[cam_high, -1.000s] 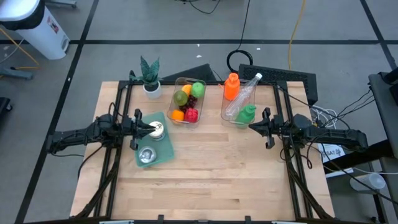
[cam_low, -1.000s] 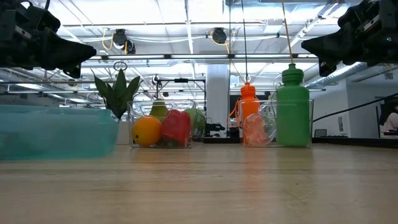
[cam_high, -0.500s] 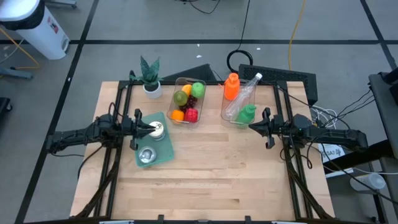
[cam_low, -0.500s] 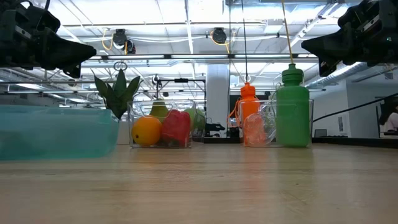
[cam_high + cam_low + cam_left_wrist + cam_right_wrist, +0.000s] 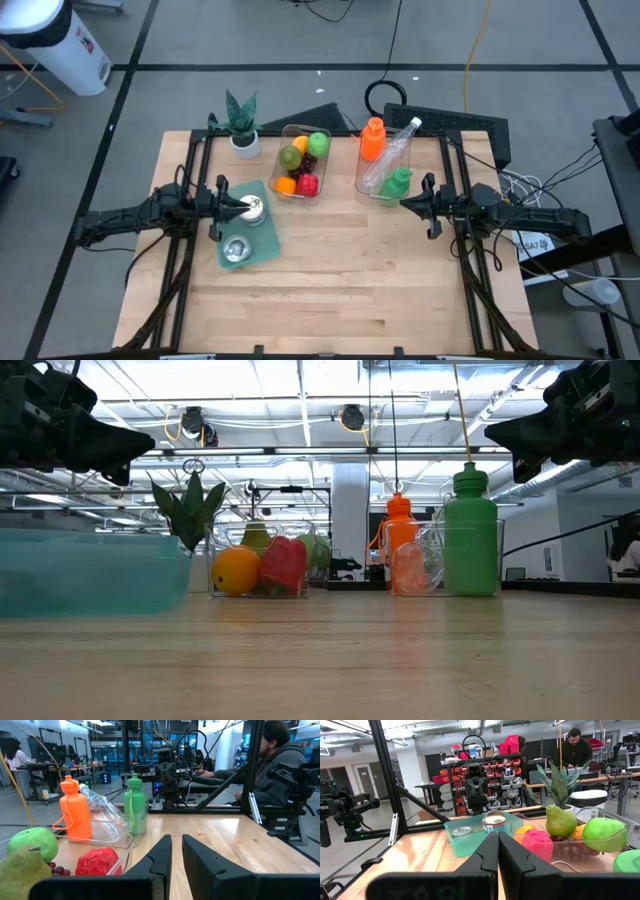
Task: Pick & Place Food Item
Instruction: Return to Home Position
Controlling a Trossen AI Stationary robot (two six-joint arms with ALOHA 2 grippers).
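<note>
The green apple (image 5: 318, 143) is sitting in the left transparent bin (image 5: 285, 131), at twelve o'clock on the table (image 5: 360, 290). The pear (image 5: 290, 157) is lying just beside it at the apple's eight o'clock. An orange (image 5: 286, 185) and a red fruit (image 5: 308, 184) are filling the bin's near end. At nine o'clock, the blue bin (image 5: 263, 244) is holding two cans (image 5: 237, 250). The left gripper (image 5: 177, 838) is hovering over that bin's far end, its jaws drawn in to a thin slit and gripping nothing. At one o'clock, the right transparent bin (image 5: 360, 186) is carrying an orange bottle (image 5: 372, 139), a clear bottle (image 5: 392, 155) and a green bottle (image 5: 397, 182). The right gripper (image 5: 498, 834) is hanging at three o'clock, near the green bottle, with its jaws pressed together and empty. A potted plant (image 5: 241, 120) is standing at eleven o'clock.
</note>
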